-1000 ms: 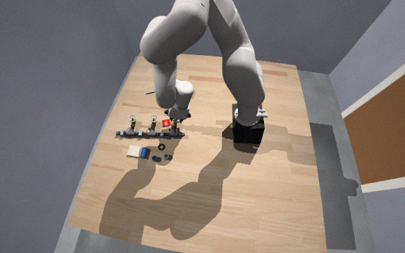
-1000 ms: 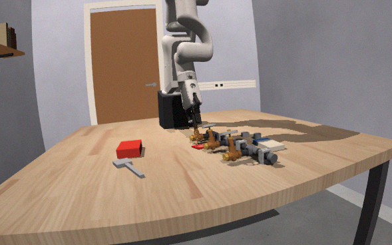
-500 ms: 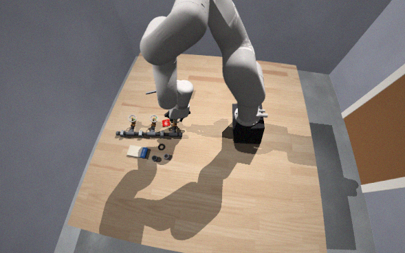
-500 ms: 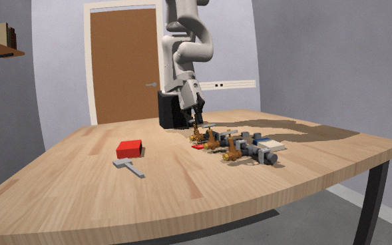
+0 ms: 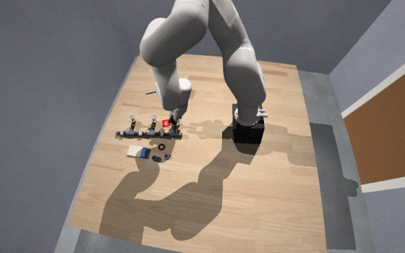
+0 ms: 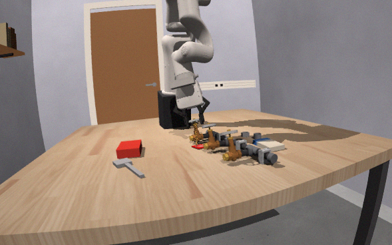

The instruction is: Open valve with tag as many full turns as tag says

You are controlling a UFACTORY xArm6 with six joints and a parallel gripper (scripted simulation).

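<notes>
Three brass valves stand on a grey pipe [image 5: 149, 133] on the table. The left valve [image 5: 132, 119] and the middle valve [image 5: 153, 119] show round handwheels from above. The right valve [image 5: 174, 128] has a red tag [image 5: 166, 122] chained to it; the tag also shows lying on the table in the exterior view [image 6: 197, 146]. My gripper [image 5: 174, 119] is straight above this valve and shut on its handwheel [image 6: 194, 121]. The fingers hide most of the wheel. The number on the tag is too small to read.
A white and blue block [image 5: 138, 151] and three dark rings [image 5: 161, 146] lie in front of the pipe. A red box [image 6: 129, 148] and a grey hammer-shaped tool [image 6: 128, 166] lie apart on the table. The arm's black base [image 5: 249, 128] stands to the right.
</notes>
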